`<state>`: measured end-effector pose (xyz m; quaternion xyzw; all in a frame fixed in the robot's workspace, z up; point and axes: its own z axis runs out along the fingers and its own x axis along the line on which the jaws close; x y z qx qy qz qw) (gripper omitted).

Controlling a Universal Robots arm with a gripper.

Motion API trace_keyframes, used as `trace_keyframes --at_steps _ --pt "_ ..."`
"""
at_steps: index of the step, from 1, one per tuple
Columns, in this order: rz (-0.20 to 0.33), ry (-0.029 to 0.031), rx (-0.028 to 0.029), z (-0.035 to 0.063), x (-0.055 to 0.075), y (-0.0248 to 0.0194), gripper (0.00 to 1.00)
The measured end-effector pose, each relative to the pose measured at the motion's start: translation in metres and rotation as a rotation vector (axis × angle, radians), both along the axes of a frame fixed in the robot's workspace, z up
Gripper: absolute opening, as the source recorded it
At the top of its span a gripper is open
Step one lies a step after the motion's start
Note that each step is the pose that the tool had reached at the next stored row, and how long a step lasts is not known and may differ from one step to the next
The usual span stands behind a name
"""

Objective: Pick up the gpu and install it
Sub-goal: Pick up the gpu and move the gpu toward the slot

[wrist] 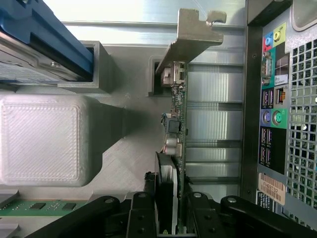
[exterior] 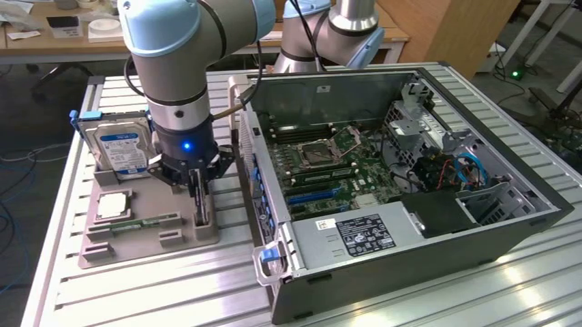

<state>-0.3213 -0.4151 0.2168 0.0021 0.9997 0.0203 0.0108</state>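
Observation:
The gpu (exterior: 202,210) stands on edge in a slot of the grey holder tray (exterior: 182,240), at the exterior view's left of the open computer case (exterior: 427,225). My gripper (exterior: 198,182) has come straight down over it. In the wrist view the gpu (wrist: 178,99) is seen edge-on, with its silvery bracket (wrist: 192,37) at the far end. The dark fingers (wrist: 164,188) press against both faces of the card near my wrist, so my gripper (wrist: 176,218) is shut on it. The card still sits in its slot.
The tray also holds a hard drive (exterior: 123,146) with a blue-white label, a processor chip (exterior: 111,204) and a green memory stick (exterior: 146,222). The case lies open with its motherboard (exterior: 318,167) exposed. Its rear port panel (wrist: 270,119) is close beside the card.

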Motion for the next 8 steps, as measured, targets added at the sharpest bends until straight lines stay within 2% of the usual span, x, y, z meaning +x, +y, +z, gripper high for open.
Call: trace_keyframes --at_steps 8 --pt "0.0 0.0 0.0 0.0 0.0 0.0 0.27"
